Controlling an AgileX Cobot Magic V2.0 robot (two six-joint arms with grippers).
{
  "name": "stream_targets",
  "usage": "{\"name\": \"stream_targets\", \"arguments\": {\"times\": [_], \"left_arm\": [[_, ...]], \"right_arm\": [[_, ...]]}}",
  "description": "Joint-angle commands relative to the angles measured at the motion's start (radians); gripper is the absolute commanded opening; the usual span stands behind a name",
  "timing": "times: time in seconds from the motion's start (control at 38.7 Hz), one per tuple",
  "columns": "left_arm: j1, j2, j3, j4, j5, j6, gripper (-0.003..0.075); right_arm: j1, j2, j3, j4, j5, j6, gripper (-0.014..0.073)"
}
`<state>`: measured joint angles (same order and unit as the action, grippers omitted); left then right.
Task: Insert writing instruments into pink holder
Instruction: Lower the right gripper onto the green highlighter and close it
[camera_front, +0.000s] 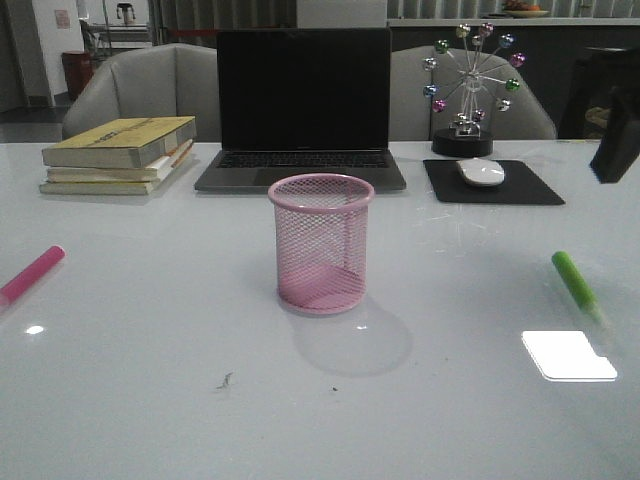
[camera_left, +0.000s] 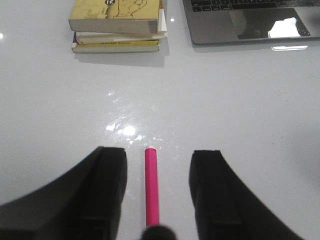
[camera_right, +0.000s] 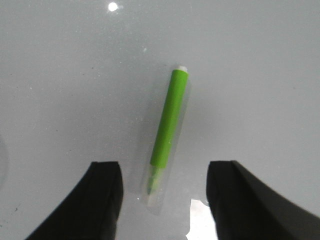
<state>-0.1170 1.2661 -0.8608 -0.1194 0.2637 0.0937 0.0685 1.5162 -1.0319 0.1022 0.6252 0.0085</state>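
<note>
The pink holder (camera_front: 321, 243), a wire-mesh cup, stands upright and empty at the table's middle. A hot pink marker (camera_front: 32, 274) lies flat at the far left. In the left wrist view that pink marker (camera_left: 151, 187) lies lengthwise between the open fingers of my left gripper (camera_left: 159, 155), pale tip pointing away, touching neither finger. A bright green marker (camera_front: 577, 281) lies flat at the right. My right gripper (camera_right: 164, 167) hangs open over the green marker (camera_right: 169, 117), whose clear-capped end sits between the fingers. Only a dark part of the right arm (camera_front: 617, 150) shows in the front view.
Behind the holder stands an open laptop (camera_front: 303, 105). A stack of books (camera_front: 118, 153) lies at the back left. At the back right a white mouse (camera_front: 481, 172) rests on a black pad, with a ferris-wheel ornament (camera_front: 470, 85) behind it.
</note>
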Motion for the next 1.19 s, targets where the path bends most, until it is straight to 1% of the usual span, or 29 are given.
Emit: {"name": "stream_targets", "arguments": {"times": [0.0,0.28,0.49,0.8,0.93,1.16], "left_arm": [[-0.008,-0.008,-0.038,-0.010,-0.063,-0.004,0.0375],[-0.008,-0.006,-0.038,-0.010,-0.070,-0.004,0.0375],[-0.008,-0.006,-0.038,-0.010,-0.070,-0.004,0.0374],[-0.008,-0.006,-0.038,-0.010,-0.068,-0.004,0.0374],[-0.008,-0.006,-0.038,-0.010,-0.068,-0.004,0.0374],[-0.008,-0.006,-0.038,-0.010,-0.068,-0.004,0.0374]], "right_arm": [[0.009,0.028,-0.041,0.007,-0.087,0.000,0.0489],[0.009,0.202,-0.094,0.007,-0.109,0.000,0.0489],[0.009,0.299,-0.190,0.009,-0.039,0.000,0.0489],[0.009,0.373,-0.297,-0.001,0.032,0.000,0.0489],[0.007,0.402,-0.312,-0.003,0.059,0.000,0.0487],[0.006,0.430,-0.312,-0.003,0.061,0.000,0.0486]]}}
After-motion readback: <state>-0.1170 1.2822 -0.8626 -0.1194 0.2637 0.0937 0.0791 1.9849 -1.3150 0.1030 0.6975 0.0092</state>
